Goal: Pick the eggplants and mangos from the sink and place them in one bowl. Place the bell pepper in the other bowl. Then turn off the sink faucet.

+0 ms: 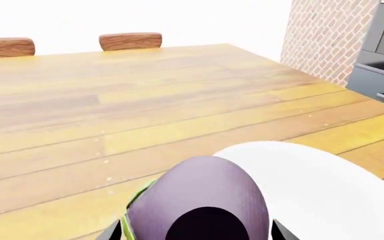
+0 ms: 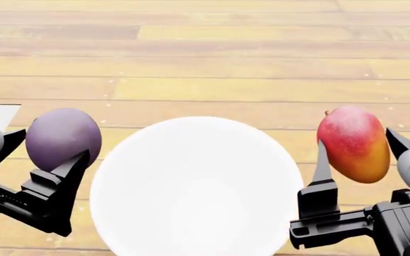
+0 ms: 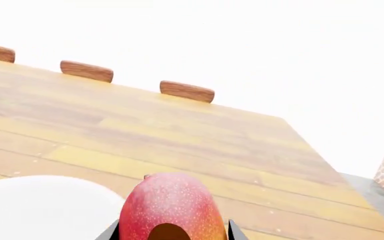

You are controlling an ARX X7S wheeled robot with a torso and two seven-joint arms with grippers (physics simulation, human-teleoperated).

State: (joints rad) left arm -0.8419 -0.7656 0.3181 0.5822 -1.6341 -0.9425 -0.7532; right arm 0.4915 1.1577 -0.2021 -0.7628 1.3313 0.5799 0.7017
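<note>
Eggplant (image 2: 62,137) and mango (image 2: 354,143) are both up off the wooden worktop (image 2: 205,64), one on each side of the white bowl (image 2: 198,186) in your head view. Your left end effector (image 2: 52,160) is closed around the purple eggplant, with one black finger (image 2: 66,170) pressed against its lower right side. The eggplant hangs just beside the bowl's left rim, not over the white inside. Your right end effector (image 2: 358,154) is clamped on the red-and-orange mango, which stands nearly upright between the two fingers, its stem end at the top. The mango sits just beyond the bowl's right rim. From the left wrist camera you see the eggplant (image 1: 199,200) close up, a bit of green cap at its side, with the bowl (image 1: 325,190) right next to it. From the right wrist camera the mango (image 3: 168,207) fills the lower middle, the bowl's edge (image 3: 38,205) beside it, and wooden chair backs (image 3: 186,91) line the far side of the worktop
</note>
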